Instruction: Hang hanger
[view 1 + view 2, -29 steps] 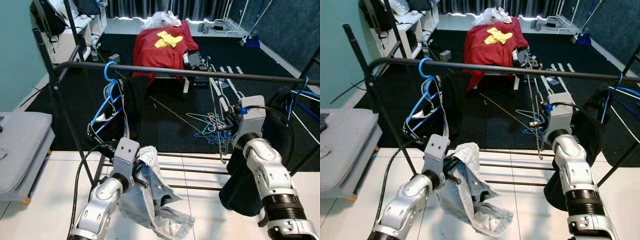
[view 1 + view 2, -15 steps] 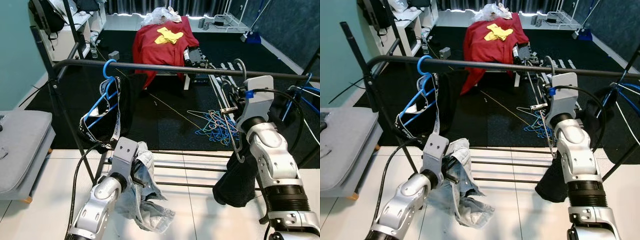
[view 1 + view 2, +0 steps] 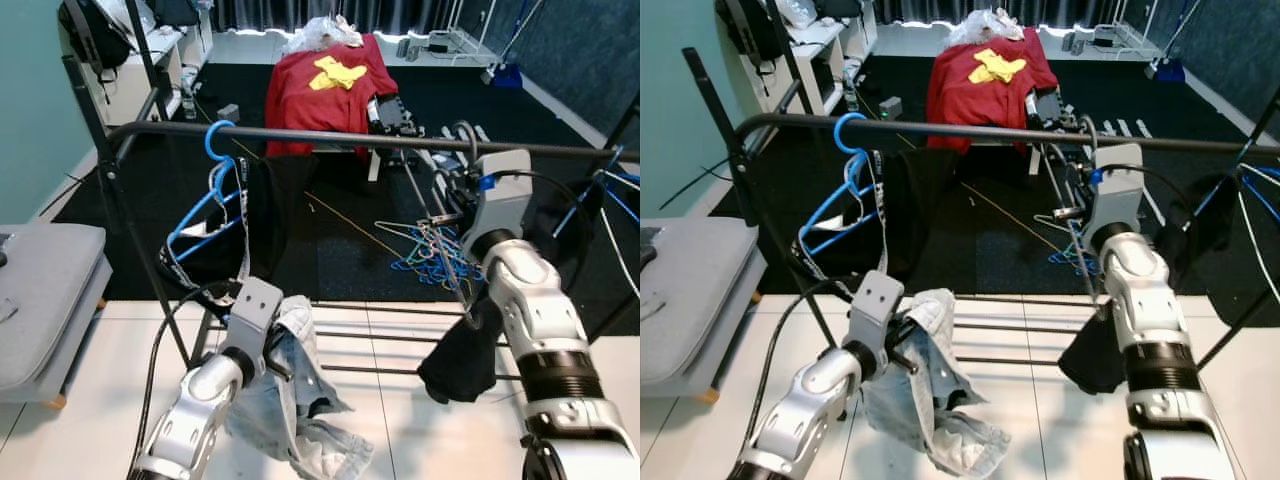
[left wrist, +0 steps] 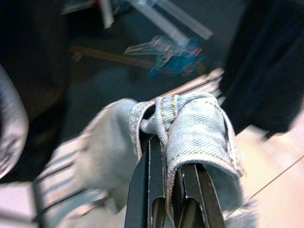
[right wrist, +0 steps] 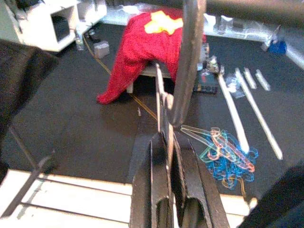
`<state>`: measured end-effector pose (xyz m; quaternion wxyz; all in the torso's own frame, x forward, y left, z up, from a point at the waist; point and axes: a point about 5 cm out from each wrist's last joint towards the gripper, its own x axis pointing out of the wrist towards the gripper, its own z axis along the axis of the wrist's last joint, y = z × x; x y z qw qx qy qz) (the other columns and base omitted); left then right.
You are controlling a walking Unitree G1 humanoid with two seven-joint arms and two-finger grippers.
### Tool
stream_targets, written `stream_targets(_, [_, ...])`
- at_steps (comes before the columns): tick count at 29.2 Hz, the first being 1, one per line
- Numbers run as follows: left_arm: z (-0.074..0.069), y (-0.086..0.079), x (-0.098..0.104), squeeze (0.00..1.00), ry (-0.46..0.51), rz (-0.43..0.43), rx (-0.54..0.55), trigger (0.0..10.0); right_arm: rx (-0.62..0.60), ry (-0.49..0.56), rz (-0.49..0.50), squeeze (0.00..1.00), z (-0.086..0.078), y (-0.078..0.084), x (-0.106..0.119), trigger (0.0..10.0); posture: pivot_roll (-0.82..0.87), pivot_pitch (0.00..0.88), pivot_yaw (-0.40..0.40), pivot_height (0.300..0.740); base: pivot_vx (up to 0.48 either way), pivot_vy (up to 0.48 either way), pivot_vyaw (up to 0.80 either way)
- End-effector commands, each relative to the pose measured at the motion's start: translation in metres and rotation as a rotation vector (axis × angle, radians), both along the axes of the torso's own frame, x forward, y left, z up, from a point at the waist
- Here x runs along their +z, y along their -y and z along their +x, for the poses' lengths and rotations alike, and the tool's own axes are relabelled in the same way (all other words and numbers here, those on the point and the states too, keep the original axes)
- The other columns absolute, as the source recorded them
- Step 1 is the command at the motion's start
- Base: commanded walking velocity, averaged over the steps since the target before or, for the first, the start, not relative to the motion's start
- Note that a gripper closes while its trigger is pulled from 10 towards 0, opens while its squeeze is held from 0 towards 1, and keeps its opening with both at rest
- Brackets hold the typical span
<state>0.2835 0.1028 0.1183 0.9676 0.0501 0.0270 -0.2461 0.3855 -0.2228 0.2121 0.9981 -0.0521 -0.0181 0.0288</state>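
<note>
The right tool [image 5: 167, 190] is closed on the hanger [image 5: 187, 71], whose hook sits at the rail [image 3: 330, 137]. At 7 o'clock, the left tool [image 4: 173, 199] pinches jeans [image 4: 190, 137].

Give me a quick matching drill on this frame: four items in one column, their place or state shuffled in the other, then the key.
Items
1. blue hanger
2. denim garment
3. metal hanger
4. red cloth

Places or states
A. clamped in the left gripper
B. draped over furniture on the dark carpet beyond the rail
C. hooked on the rail, at its left end
D. pinched in the right gripper, hook up at the rail

Pairs: 1-C, 2-A, 3-D, 4-B
</note>
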Motion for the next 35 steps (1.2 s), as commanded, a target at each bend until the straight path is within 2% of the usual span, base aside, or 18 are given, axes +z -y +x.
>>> stream_targets(1, [-0.003, 0.002, 0.013, 0.0, 0.066, -0.044, -0.029, 10.0, 0.007, 0.023, 0.017, 0.0, 0.003, 0.003, 0.004, 10.0, 0.03, 0.141, 0.011, 0.74, 0.0, 0.0, 0.0])
stream_targets(2, [-0.003, 0.002, 0.013, 0.0, 0.066, -0.044, -0.029, 10.0, 0.007, 0.023, 0.017, 0.0, 0.003, 0.003, 0.004, 10.0, 0.03, 0.141, 0.011, 0.74, 0.0, 0.0, 0.0])
stream_targets(3, [-0.012, 0.005, 0.022, 0.0, 0.118, -0.077, -0.082, 10.0, -0.002, 0.028, 0.001, 0.0, 0.009, 0.007, 0.012, 10.0, 0.04, 0.17, 0.011, 0.74, 0.0, 0.0, 0.0])
stream_targets(5, [-0.012, 0.005, 0.022, 0.0, 0.118, -0.077, -0.082, 10.0, -0.002, 0.028, 0.001, 0.0, 0.009, 0.007, 0.012, 10.0, 0.04, 0.17, 0.011, 0.74, 0.0, 0.0, 0.0])
stream_targets(7, [-0.021, 0.004, 0.027, 0.0, 0.146, -0.089, -0.107, 10.0, -0.002, 0.037, -0.024, 0.0, 0.012, 0.008, 0.018, 10.0, 0.05, 0.188, 0.01, 0.74, 0.0, 0.0, 0.0])
stream_targets(11, [-0.03, 0.002, 0.026, 0.0, 0.142, -0.103, -0.109, 10.0, 0.011, 0.072, -0.053, 0.0, 0.018, 0.009, 0.034, 10.0, 0.06, 0.208, 0.003, 0.74, 0.0, 0.0, 0.0])
stream_targets(16, [-0.033, 0.001, 0.024, 0.0, 0.131, -0.099, -0.106, 10.0, 0.01, 0.07, -0.074, 0.0, 0.021, 0.01, 0.038, 10.0, 0.06, 0.216, 0.003, 0.74, 0.0, 0.0, 0.0])
stream_targets(21, [-0.036, -0.001, 0.022, 0.0, 0.108, -0.098, -0.109, 10.0, 0.01, -0.004, -0.034, 0.0, 0.023, 0.015, 0.032, 10.0, 0.07, 0.22, 0.009, 0.74, 0.0, 0.0, 0.0])
stream_targets(24, [-0.036, -0.001, 0.022, 0.0, 0.108, -0.098, -0.109, 10.0, 0.01, -0.004, -0.034, 0.0, 0.023, 0.015, 0.032, 10.0, 0.07, 0.22, 0.009, 0.74, 0.0, 0.0, 0.0])
stream_targets(25, [-0.036, -0.003, 0.021, 0.0, 0.103, -0.095, -0.103, 10.0, 0.003, -0.002, -0.019, 0.94, 0.023, 0.017, 0.033, 10.0, 0.07, 0.217, 0.012, 0.74, 0.0, 0.0, 0.0])
stream_targets(26, [-0.035, -0.003, 0.021, 0.0, 0.1, -0.095, -0.103, 10.0, -0.007, 0.009, -0.018, 1.0, 0.023, 0.019, 0.035, 10.0, 0.07, 0.214, 0.014, 0.74, 0.0, 0.0, 0.0])
stream_targets(30, [-0.034, -0.004, 0.021, 0.0, 0.098, -0.095, -0.102, 10.0, -0.034, 0.033, -0.04, 1.0, 0.023, 0.022, 0.041, 10.0, 0.06, 0.209, 0.015, 0.74, 0.0, 0.0, 0.0])
stream_targets(31, [-0.033, -0.004, 0.02, 0.0, 0.098, -0.097, -0.102, 10.0, -0.038, 0.046, -0.053, 0.24, 0.023, 0.022, 0.043, 10.0, 0.06, 0.208, 0.015, 0.74, 0.0, 0.0, 0.0])
stream_targets(32, [-0.033, -0.004, 0.02, 0.0, 0.098, -0.097, -0.102, 10.0, -0.038, 0.046, -0.053, 0.24, 0.023, 0.022, 0.043, 10.0, 0.06, 0.208, 0.015, 0.74, 0.0, 0.0, 0.0])
stream_targets(33, [-0.033, -0.004, 0.02, 0.0, 0.098, -0.1, -0.1, 10.0, -0.044, 0.066, -0.057, 0.0, 0.023, 0.022, 0.046, 10.0, 0.06, 0.201, 0.014, 0.74, 0.0, 0.0, 0.0])
stream_targets(35, [-0.032, -0.003, 0.02, 0.0, 0.097, -0.104, -0.097, 10.0, -0.05, 0.089, -0.076, 0.0, 0.023, 0.021, 0.05, 10.0, 0.06, 0.185, 0.012, 0.74, 0.0, 0.0, 0.0])
